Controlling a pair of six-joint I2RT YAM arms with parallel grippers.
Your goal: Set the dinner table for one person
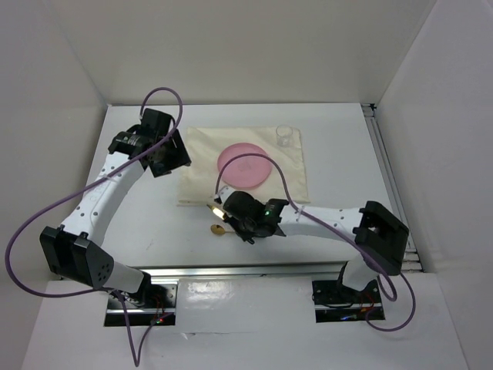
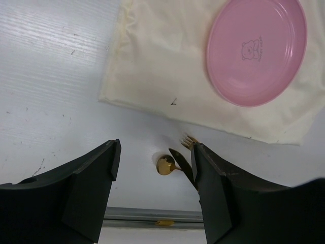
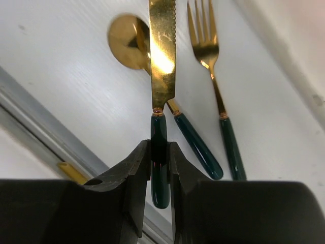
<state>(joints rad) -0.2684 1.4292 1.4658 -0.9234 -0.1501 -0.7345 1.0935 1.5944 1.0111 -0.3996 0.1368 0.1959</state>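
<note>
On the dinner table (image 1: 146, 223), near its front edge, lie a gold spoon (image 3: 124, 35) and a gold fork (image 3: 203, 35), both with dark green handles. Between them is a matching knife (image 3: 162, 51), its blade pointing away from me. My right gripper (image 3: 160, 147) is shut on the knife's green handle, one finger pressed to each side. From above, this gripper (image 1: 227, 212) sits just below the cream cloth (image 1: 200, 154), which carries a pink plate (image 1: 243, 164). My left gripper (image 1: 166, 154) hangs open at the cloth's left edge, holding nothing; the left wrist view shows the spoon (image 2: 164, 164) far below its jaws.
A clear glass (image 1: 286, 136) stands on the cloth's far right corner. A metal rail (image 3: 30, 117) runs along the table's near edge, close in front of the cutlery. White walls enclose the table on three sides.
</note>
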